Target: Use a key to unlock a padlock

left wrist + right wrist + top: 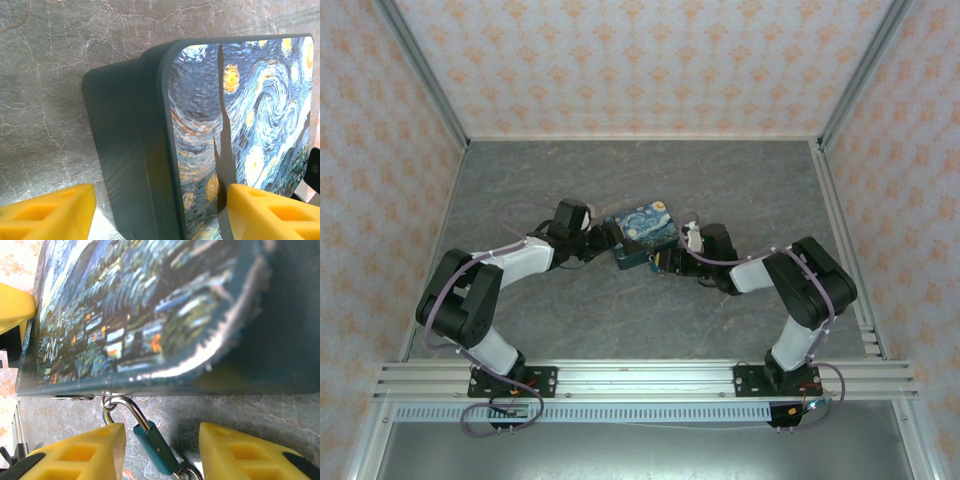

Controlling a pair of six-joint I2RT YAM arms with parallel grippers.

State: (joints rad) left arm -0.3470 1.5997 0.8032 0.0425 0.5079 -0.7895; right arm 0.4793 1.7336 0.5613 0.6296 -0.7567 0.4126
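While my right jaws stand open either side of the padlock [152, 447], hung at the near edge of the tin [150, 305], I reckon it's light, slick and swingy: pinch the flat teal body. Left jaws straddle the tin; clamped or not, I cannot tell.

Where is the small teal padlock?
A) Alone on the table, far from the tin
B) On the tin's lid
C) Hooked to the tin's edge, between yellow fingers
C: the shackle of the padlock passes through a metal loop at the edge of the tin, and the right gripper has a finger on each side.
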